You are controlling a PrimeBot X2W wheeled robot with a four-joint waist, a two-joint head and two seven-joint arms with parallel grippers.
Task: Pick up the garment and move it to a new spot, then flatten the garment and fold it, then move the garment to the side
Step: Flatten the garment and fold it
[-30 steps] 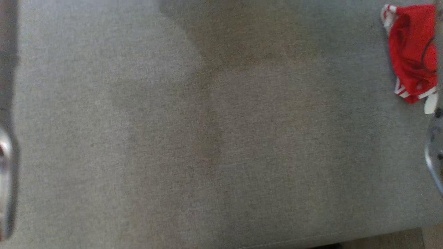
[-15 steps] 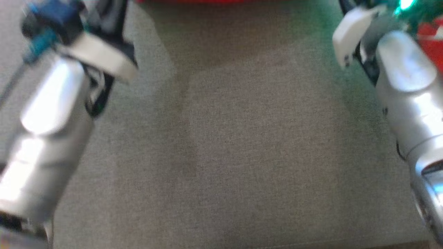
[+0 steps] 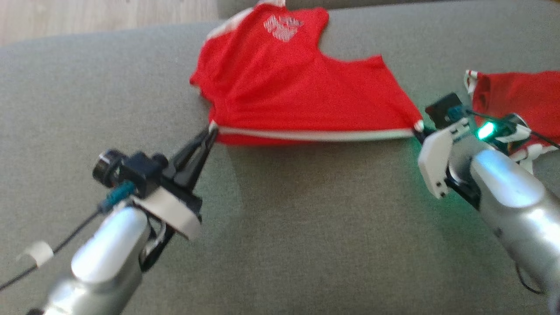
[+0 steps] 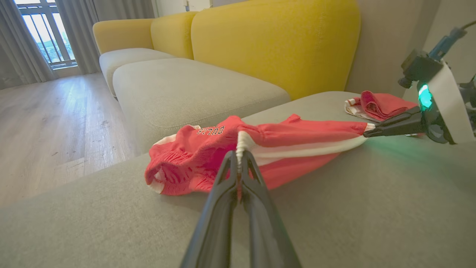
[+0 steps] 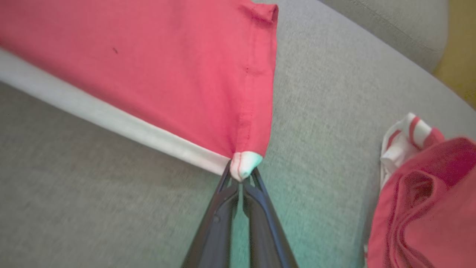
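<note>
Head view: one red garment (image 3: 297, 87) lies at the far edge of the grey cushion (image 3: 306, 227), its white hem stretched between two pincers, left pincer (image 3: 211, 131) and right pincer (image 3: 418, 130) each clamped on a corner. One red cloth (image 3: 520, 94) sits at the cushion's right; its near half lies bare. Wooden floor (image 3: 109, 17) beyond.

Two red garments (image 3: 297, 87) (image 3: 520, 94), two pairs of fingers (image 3: 194, 153) (image 5: 219, 223)
</note>
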